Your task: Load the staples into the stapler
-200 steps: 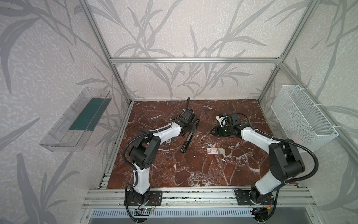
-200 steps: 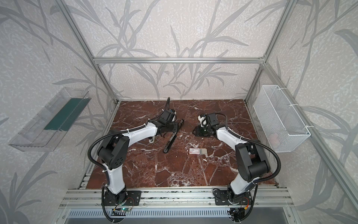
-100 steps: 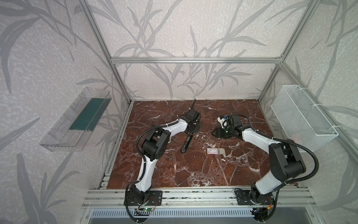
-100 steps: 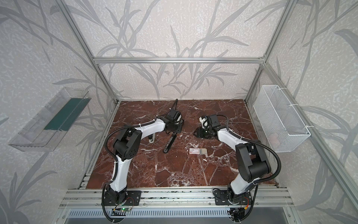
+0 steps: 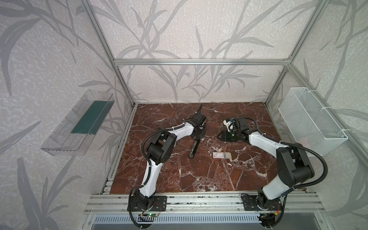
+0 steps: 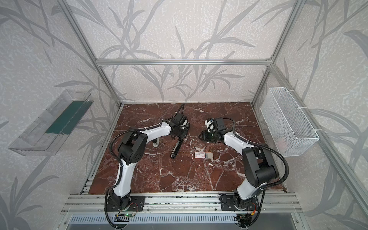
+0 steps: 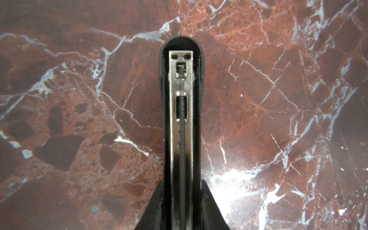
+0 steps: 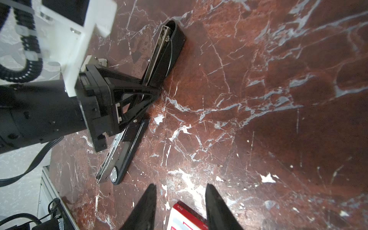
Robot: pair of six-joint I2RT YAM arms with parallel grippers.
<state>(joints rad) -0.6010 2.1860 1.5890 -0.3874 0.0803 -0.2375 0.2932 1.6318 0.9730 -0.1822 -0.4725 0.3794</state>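
As the black stapler (image 5: 194, 147) sits opened out wide on the red marble table (image 5: 199, 175), the left gripper (image 8: 155, 91) straddles its middle. The gripper's 2 fingers (image 7: 153, 209) stand narrow on either side of the cover arm, where a silver channel and a coiled spring show. It is black on black there, but they press on the stapler.

The staples (image 5: 227, 155) appear as a grey strip at 1 end of a small flat white box (image 5: 218, 155) with red print. The box lies on the table near the tip of the stapler's base and touches neither gripper. The right gripper (image 8: 180, 186) hangs over the table beyond the box, its 2 fingers spread and holding nothing.

On the left wall, 1 clear plastic bin (image 5: 65, 137) carries a flat green slab (image 5: 91, 117). On the right wall, 1 white wire basket (image 5: 310, 119) holds a pale object (image 6: 281, 142) too faint to name.
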